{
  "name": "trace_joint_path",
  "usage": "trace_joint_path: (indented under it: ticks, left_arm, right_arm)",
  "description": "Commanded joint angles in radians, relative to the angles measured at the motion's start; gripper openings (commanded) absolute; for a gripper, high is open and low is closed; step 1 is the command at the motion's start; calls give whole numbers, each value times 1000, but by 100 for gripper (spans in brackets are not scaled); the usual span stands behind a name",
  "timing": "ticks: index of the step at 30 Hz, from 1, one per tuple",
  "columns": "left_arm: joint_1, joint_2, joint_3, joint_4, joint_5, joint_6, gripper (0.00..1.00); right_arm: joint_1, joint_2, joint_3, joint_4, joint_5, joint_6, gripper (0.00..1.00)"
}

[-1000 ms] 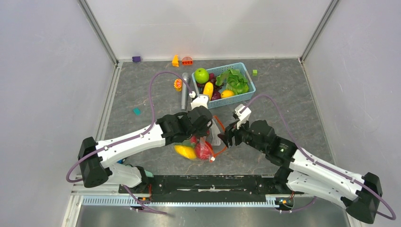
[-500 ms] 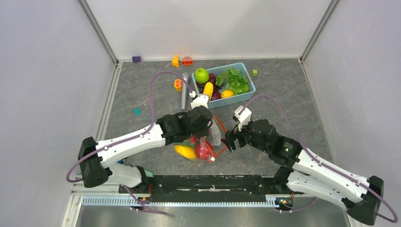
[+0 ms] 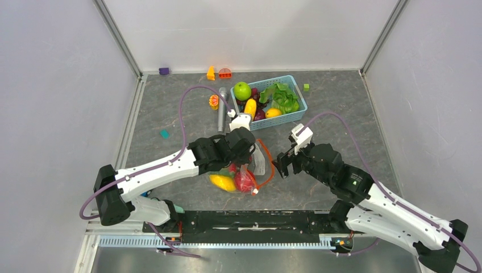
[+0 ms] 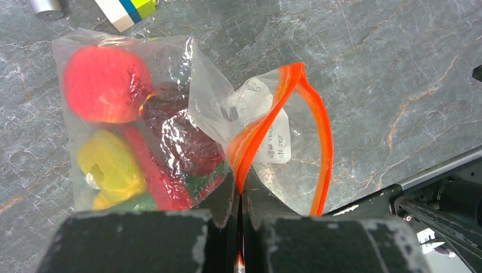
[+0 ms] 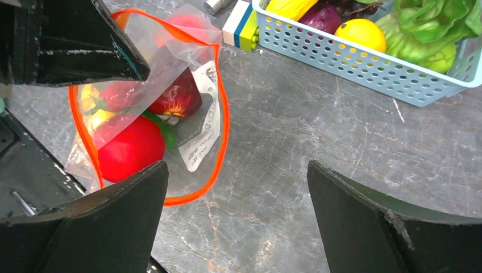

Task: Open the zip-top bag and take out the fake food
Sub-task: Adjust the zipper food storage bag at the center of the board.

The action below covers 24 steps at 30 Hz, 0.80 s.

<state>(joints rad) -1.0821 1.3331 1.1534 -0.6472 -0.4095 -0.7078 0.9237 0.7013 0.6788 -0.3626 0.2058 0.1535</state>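
Zip-top bag [image 4: 207, 96] clear, crinkled, orange zip [image 4: 325, 142] gaping; fake food [image 4: 105, 85] inside.

From the right wrist: bare grey surface [image 5: 341, 148] runs from three to six o'clock. At ten o'clock the zip-top bag [image 5: 199, 136] gapes, with the left gripper [image 4: 240, 227] overhanging it. The blue basket [image 5: 352, 62] blocks one o'clock.

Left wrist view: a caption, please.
Left gripper pinching the orange strip of the zip-top bag, mouth open, fake food inside.

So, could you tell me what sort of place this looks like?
Probably a lab robot test cell: plain white walls enclose a grey tabletop, with toy produce in a blue basket.
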Motion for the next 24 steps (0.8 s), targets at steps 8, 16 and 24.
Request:
trace_joint_path:
  ticks: [8,16,24]
  left_arm:
    - [-1,5,51,41,-15,47,2]
    - [-2,13,54,44,-10,54,2]
    - [-3,23,52,67,31,66,2]
  right_arm:
    - [-1,87,38,58,-183,348,72]
    - [6,82,-94,229,-307,504,62]
    - [7,174,-166,332,-285,565,53]
